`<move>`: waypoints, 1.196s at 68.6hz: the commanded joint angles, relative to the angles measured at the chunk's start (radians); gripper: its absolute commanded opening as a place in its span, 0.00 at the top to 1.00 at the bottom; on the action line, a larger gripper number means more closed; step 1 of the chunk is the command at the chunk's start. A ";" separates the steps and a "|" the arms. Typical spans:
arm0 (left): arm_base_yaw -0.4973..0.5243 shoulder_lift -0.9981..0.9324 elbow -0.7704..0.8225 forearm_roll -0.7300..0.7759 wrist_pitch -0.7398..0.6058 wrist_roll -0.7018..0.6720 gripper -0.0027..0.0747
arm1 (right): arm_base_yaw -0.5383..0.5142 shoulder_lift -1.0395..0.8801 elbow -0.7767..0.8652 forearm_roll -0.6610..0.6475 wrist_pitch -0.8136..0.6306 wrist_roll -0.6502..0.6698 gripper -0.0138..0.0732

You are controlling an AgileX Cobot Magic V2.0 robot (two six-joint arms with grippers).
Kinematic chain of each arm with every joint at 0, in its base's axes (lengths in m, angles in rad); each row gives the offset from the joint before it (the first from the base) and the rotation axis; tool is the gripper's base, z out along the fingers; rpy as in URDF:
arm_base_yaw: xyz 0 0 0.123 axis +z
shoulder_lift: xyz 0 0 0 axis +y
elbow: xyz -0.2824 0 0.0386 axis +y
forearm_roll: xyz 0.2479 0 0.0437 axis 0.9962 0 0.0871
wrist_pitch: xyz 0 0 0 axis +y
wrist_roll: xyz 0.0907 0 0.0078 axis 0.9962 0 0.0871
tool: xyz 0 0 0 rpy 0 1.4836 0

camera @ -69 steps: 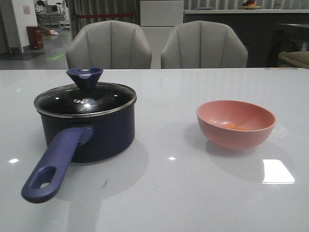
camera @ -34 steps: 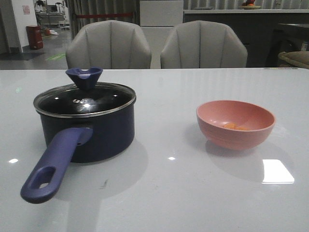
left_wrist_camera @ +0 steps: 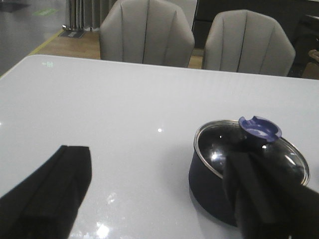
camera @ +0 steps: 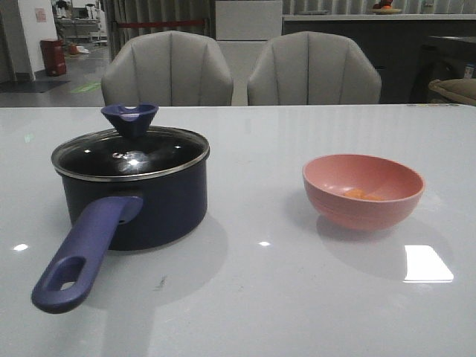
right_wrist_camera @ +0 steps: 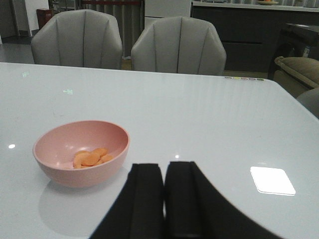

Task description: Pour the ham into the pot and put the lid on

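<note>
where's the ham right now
In the front view, the ham lies inside the pink bowl on the table's right side, apart from the lidded pot.

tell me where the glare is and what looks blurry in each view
Front view: a bright window patch on the table, highlights on the lid. Left wrist view: the dark jaws are soft-edged, the pot fairly sharp. Right wrist view: another glare patch, with the ham clear.
</note>
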 commanded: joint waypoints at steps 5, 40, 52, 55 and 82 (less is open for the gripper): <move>0.002 0.110 -0.158 -0.011 0.072 -0.005 0.18 | -0.006 -0.021 -0.006 -0.011 -0.080 -0.005 0.65; -0.023 0.789 -0.633 -0.016 0.394 -0.005 0.18 | -0.006 -0.021 -0.006 -0.011 -0.080 -0.005 0.65; -0.132 0.997 -0.804 -0.016 0.464 -0.005 0.18 | -0.006 -0.021 -0.006 -0.011 -0.080 -0.005 0.65; -0.171 1.052 -0.858 -0.012 0.484 -0.012 0.18 | -0.006 -0.021 -0.006 -0.011 -0.080 -0.005 0.65; -0.427 1.391 -1.248 0.269 0.661 -0.323 0.18 | -0.004 -0.021 -0.006 -0.011 -0.080 -0.005 0.65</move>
